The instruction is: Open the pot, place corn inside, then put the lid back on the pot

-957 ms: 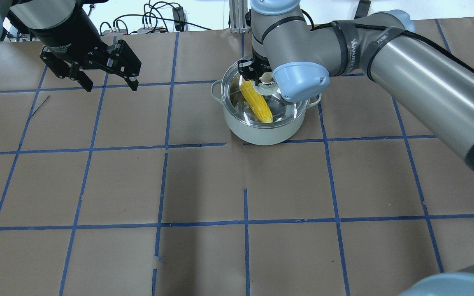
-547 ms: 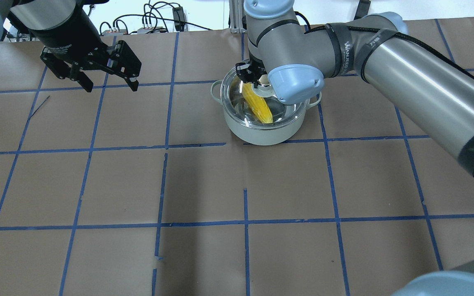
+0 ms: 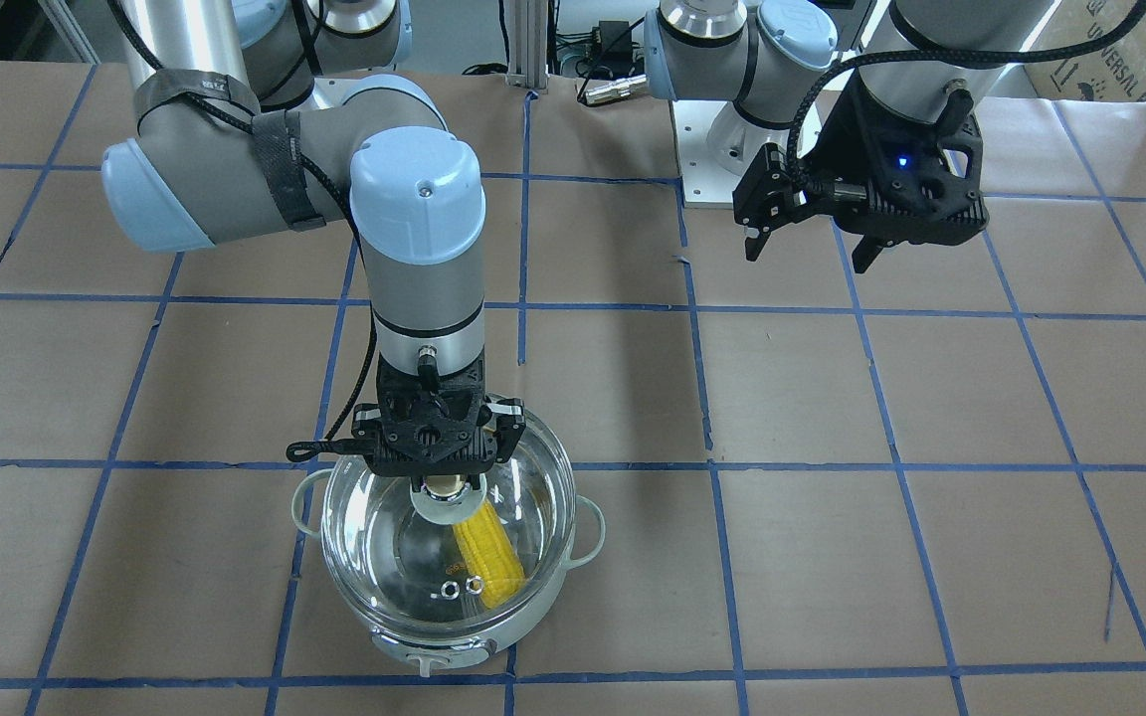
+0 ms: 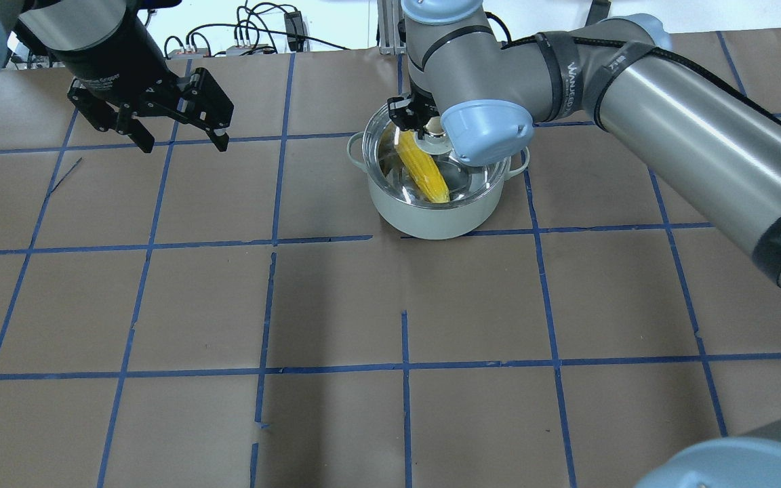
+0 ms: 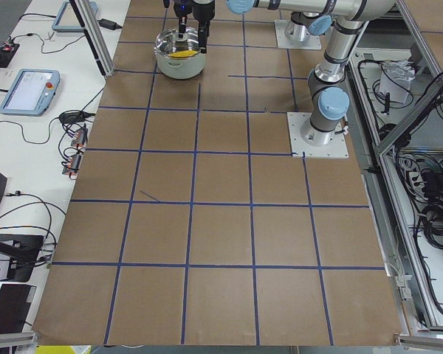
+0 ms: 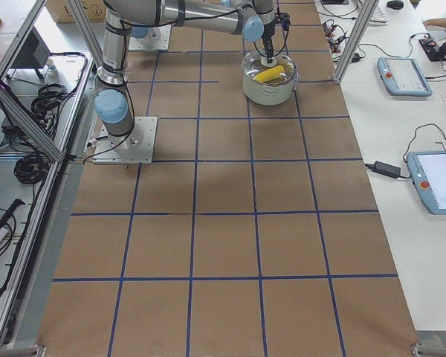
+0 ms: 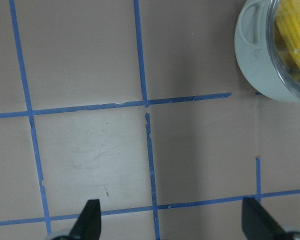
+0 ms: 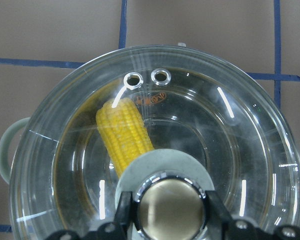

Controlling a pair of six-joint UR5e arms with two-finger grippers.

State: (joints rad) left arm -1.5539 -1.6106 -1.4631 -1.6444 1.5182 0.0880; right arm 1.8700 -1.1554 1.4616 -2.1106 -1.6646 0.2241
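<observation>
Glass is what the right gripper (image 8: pixel 166 207) has to deal with: the lid (image 3: pixel 394 557) is a clear dome, stiff and smooth, and I judge it breakable and fairly weighty, with a rim too slick to take hold of. The one sound hold is the brass-coloured knob (image 8: pixel 166 200) at its centre. That is where the pincer sits, its two fingers pressed against either side of the knob, pinching it from straight above. The dome spreads out all round beneath the pincer and looks to lie on the pot (image 3: pixel 434 651), though I cannot tell whether its rim is fully seated or a shade proud. Under the glass, just below the fingers and slanting away from them toward the two vent rings (image 8: pixel 133 79), the corn (image 8: pixel 125 135) lies inside the pot. A gentle release seems wise, since a dropped or skewed lid could chip or slide. The left gripper (image 4: pixel 182 144) hangs well apart from all this over bare table, its jaws spread wide and holding nothing, with the pot off beyond one fingertip.
</observation>
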